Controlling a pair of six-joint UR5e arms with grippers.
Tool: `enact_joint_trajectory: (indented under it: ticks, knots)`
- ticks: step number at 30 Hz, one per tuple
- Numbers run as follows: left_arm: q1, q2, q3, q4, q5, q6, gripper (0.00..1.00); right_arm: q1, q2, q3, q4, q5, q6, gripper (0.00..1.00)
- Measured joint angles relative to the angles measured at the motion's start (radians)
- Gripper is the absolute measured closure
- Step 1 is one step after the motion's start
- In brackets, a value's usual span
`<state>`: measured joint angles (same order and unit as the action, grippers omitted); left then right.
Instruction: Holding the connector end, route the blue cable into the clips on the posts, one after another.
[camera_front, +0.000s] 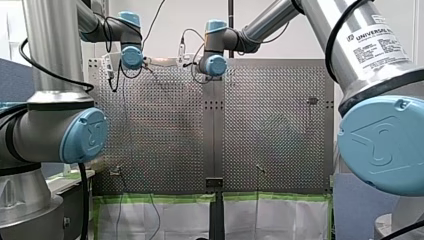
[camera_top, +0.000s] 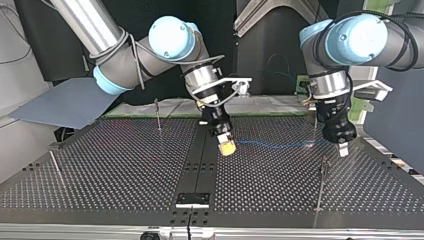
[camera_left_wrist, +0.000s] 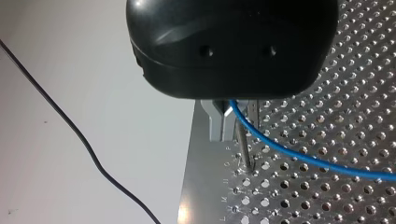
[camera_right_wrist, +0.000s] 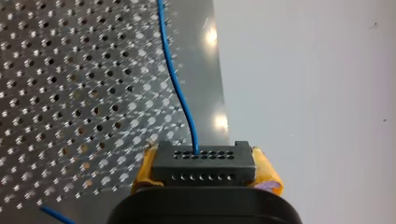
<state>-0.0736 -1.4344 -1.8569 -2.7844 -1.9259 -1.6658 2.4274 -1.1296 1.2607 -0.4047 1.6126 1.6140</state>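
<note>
my right arm comes in at the top view's left, wrist bent down and tilted toward the middle of the table (camera_top: 125, 170). my right gripper (camera_top: 227, 146) hangs just above the perforated plate there. its yellow pads (camera_right_wrist: 267, 176) are clamped wide apart on the black connector (camera_right_wrist: 204, 163). the blue cable (camera_right_wrist: 176, 84) leaves the connector's face and runs ahead over the holes. in the top view the cable runs across to my left gripper (camera_top: 342, 149), which points straight down at that view's right. in the left wrist view the cable comes out from under that gripper, just beside a thin post (camera_left_wrist: 245, 149). i cannot tell whether that gripper holds the cable. both wrist views show the table's edge close by. another post (camera_top: 157, 114) stands well apart, far at the top view's left, with bare plate between.
</note>
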Motion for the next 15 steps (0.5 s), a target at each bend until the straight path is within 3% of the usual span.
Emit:
enact_joint_trajectory:
  ticks: [9, 15]
  knots:
    - [0.026, -0.029, 0.044, -0.021, 0.012, 0.000, 1.00, 0.005, 0.011, -0.035, 0.020, -0.006, 0.000, 1.00]
    - [0.042, -0.031, 0.047, -0.024, 0.019, 0.000, 1.00, 0.011, 0.049, -0.060, 0.027, -0.006, 0.000, 1.00]
